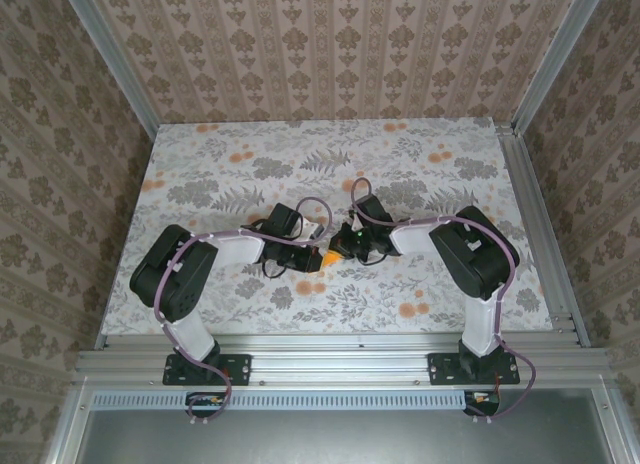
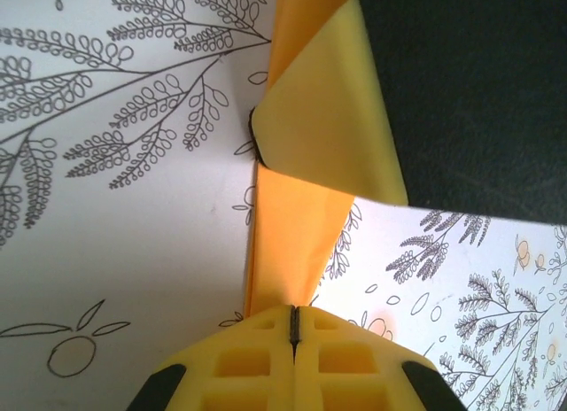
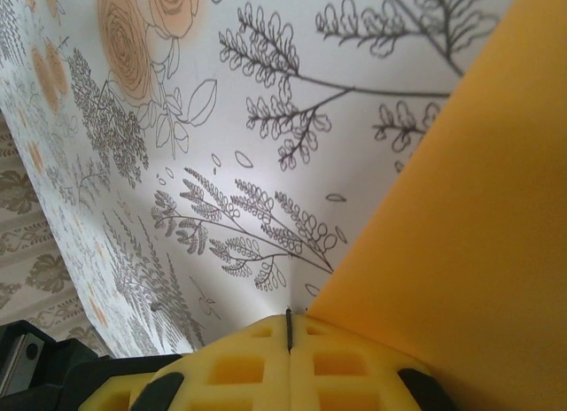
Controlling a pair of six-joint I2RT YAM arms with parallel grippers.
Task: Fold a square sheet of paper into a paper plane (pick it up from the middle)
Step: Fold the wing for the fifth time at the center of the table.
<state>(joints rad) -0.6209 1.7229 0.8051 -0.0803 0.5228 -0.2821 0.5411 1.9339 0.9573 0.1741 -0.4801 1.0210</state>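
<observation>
The square sheet of paper is a small folded orange wedge on the floral cloth, between the two gripper heads. In the left wrist view the paper runs up as a narrow strip from under my left gripper, and a paler flap curls up at its far end. The yellow jaws are shut, with their tips on top of the strip. My left gripper meets my right gripper at mid table. In the right wrist view my right gripper is shut, and the paper rises beside its right finger.
The grey floral cloth covers the table, with aluminium rails at the near edge and patterned walls around. The dark body of the right arm looms just beyond the paper's raised flap.
</observation>
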